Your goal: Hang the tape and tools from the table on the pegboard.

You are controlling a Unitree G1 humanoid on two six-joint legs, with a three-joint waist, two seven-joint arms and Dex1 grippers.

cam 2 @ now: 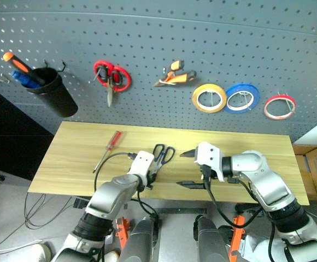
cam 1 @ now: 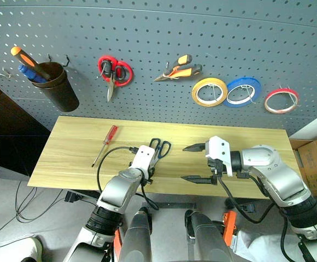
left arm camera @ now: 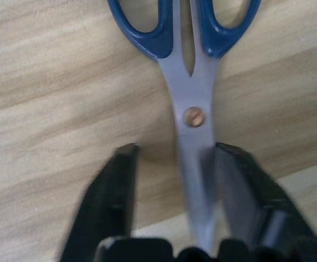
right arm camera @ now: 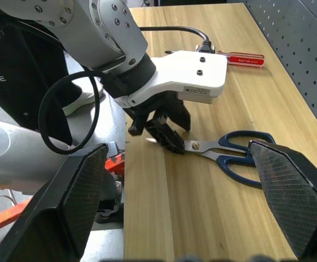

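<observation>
A long table (cam 1: 71,158) of light wood stands below a dark grey pegboard (cam 1: 164,38). Near the middle of the table, towards its front edge, lie dark blue-handled scissors (right arm camera: 232,154), handles pointing to the pegboard and blades to the front edge. The left gripper (right arm camera: 161,126) is down over the blades; its two black fingers (left arm camera: 112,196) stand narrow on either side of them, one finger against the blade and the other a little apart, so whether they grip yet cannot be told. The right gripper (cam 1: 195,162) hovers above the table just right of the scissors, pointing left, its fingers spread wide with nothing between them.

A slim red-handled screwdriver (cam 1: 105,143) lies at a slant on the left half of the table, well apart from the scissors.

On the pegboard hang, from left to right, a dark cup (cam 1: 54,87) (an orange-handled screwdriver (cam 1: 28,60) sticks out of it), red-handled scissors (cam 1: 113,73), orange-and-black pliers (cam 1: 179,70), a yellow roll of tape (cam 1: 209,91), a blue roll (cam 1: 242,91) and a thin red roll (cam 1: 281,101), the last towards the right edge of the board
</observation>
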